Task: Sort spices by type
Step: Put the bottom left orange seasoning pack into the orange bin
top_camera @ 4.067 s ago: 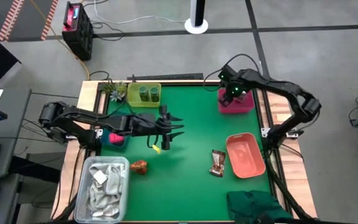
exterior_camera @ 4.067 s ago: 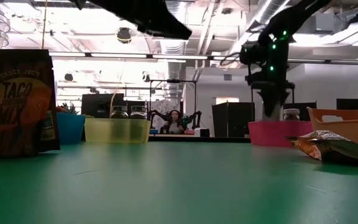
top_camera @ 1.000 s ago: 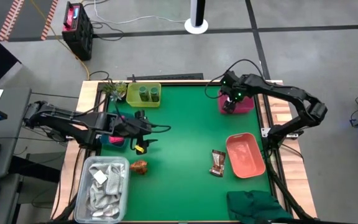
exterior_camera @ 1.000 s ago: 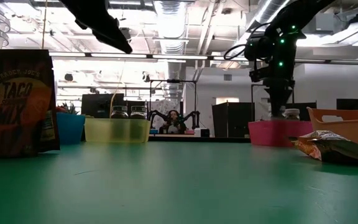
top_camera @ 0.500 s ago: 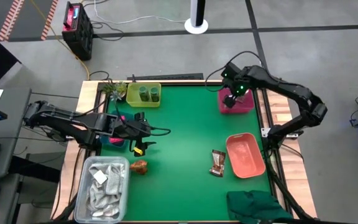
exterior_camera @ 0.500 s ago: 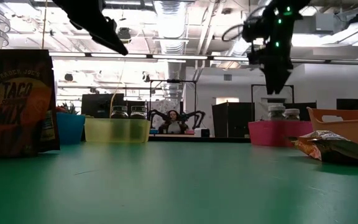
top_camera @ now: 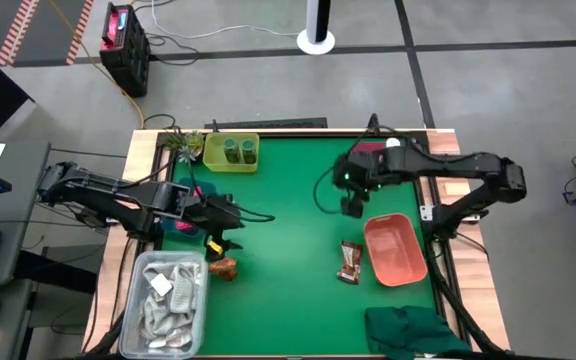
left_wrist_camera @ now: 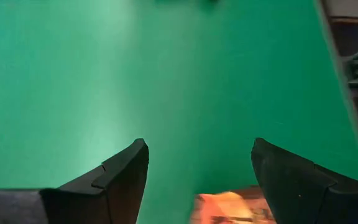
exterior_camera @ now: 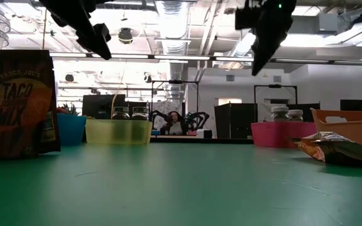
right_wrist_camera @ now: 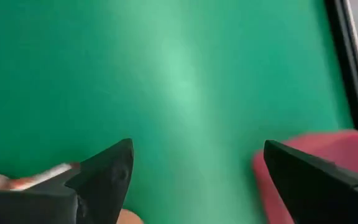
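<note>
- Brown sachet [top_camera: 350,262], right part of the green mat [top_camera: 288,210]: lies flat just beside the salmon tray [top_camera: 396,250], on its left, its long axis running near-to-far. It probably belongs in that tray.
- Second brown sachet [top_camera: 225,267]: crumpled, just right of the clear tub [top_camera: 168,300].
- Left gripper [top_camera: 218,243]: fingers spread and empty, directly above and just behind this second sachet, which shows between the fingers in the left wrist view [left_wrist_camera: 229,208]; it is still well above it.
- Right gripper [top_camera: 352,205]: fingers spread wide and empty, raised over the mat, just behind the first sachet and nearer to it than the left arm.
- Green jars [top_camera: 238,150]: together in the yellow tray [top_camera: 213,160], far left.
- White-capped bottles [exterior_camera: 286,114]: in the pink tray [exterior_camera: 275,135], far right.
</note>
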`<state>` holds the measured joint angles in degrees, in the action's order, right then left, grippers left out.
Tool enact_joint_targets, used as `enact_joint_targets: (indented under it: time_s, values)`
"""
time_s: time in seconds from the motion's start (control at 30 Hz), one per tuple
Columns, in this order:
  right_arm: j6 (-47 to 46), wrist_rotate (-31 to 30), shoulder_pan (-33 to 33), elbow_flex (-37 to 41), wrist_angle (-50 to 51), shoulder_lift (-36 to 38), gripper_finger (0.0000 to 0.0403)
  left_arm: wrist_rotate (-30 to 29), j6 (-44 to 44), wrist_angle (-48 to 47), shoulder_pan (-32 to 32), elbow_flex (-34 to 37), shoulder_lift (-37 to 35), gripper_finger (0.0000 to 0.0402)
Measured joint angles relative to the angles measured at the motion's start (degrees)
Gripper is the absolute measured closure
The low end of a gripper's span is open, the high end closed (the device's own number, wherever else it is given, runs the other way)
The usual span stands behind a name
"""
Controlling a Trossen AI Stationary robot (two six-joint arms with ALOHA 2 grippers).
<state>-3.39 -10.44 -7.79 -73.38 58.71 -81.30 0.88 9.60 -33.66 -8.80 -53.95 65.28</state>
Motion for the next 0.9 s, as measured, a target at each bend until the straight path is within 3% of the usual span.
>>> enact_joint_targets:
  time_s: [0.13, 0.3, 0.53, 0.73, 0.9]
  values:
    - [-2.8, -1.7, 4.0, 0.0, -3.0, 0.0, 0.0030, 0.8, 3.3, 0.5, -2.0, 0.0, 0.5, 0.0129]
    - [-3.7, -7.9, 5.1, 0.0, -2.8, 0.0, 0.0036, -7.5, 4.3, -1.7, -6.5, -3.5, 0.5, 0.0141]
    - [-8.3, -8.0, 2.8, 0.0, -1.5, 0.0, 0.0042, -12.1, 8.0, -8.8, -11.6, -9.4, 1.7, 0.0151]
    - [-9.2, -10.7, 0.7, 1.8, -1.8, 0.0, 0.0042, -12.0, 10.5, -13.6, -14.4, -12.5, 9.8, 0.0151]
    - [-9.3, -10.7, -1.0, 4.3, -2.1, 0.0, 0.0042, -11.7, 9.7, -21.6, -16.2, -20.6, 16.9, 0.0151]
